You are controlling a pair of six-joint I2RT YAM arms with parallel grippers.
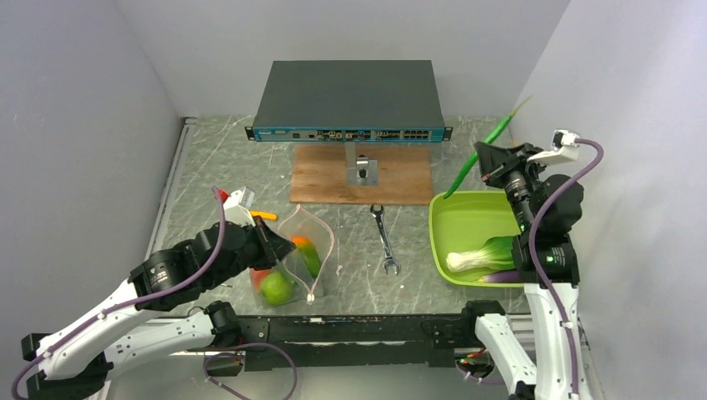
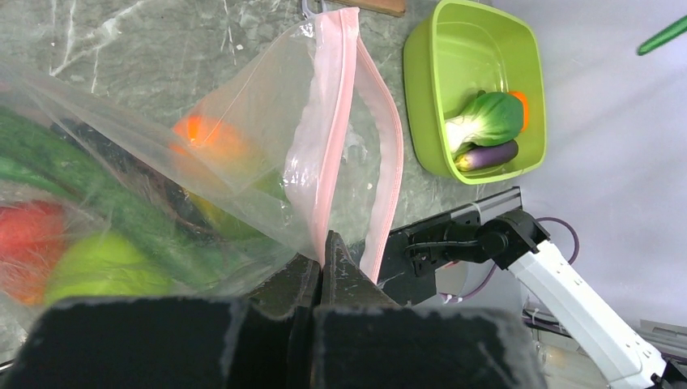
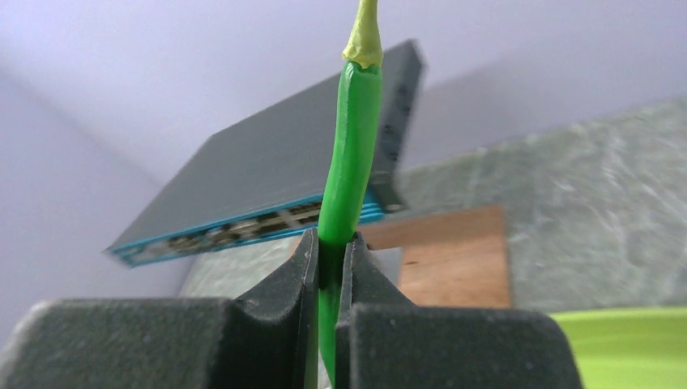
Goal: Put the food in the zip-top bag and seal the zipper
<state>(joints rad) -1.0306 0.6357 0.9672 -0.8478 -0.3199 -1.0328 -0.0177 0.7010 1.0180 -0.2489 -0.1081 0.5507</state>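
Note:
The clear zip-top bag [image 1: 310, 242] stands open at the front left; it also fills the left wrist view [image 2: 243, 121]. It holds a green apple [image 1: 276, 287], a red strawberry [image 2: 28, 239], an orange-green mango [image 1: 307, 252] and green beans [image 2: 81, 182]. My left gripper [image 1: 275, 248] is shut on the near lip of the pinkish zipper [image 2: 332, 121], holding the mouth open. My right gripper [image 1: 488, 167] is shut on a long green bean [image 1: 477, 162], raised above the tray's far left corner; the bean stands up between the jaws [image 3: 350, 162]. Bok choy [image 1: 479, 254] and a purple eggplant [image 1: 502, 276] lie in the lime-green tray [image 1: 446, 221].
A dark network switch [image 1: 348, 96] sits at the back, with a wooden board [image 1: 325, 179] carrying a small metal block [image 1: 364, 169] in front of it. A wrench [image 1: 383, 239] lies between bag and tray. An orange-handled screwdriver [image 1: 263, 215] lies behind my left gripper.

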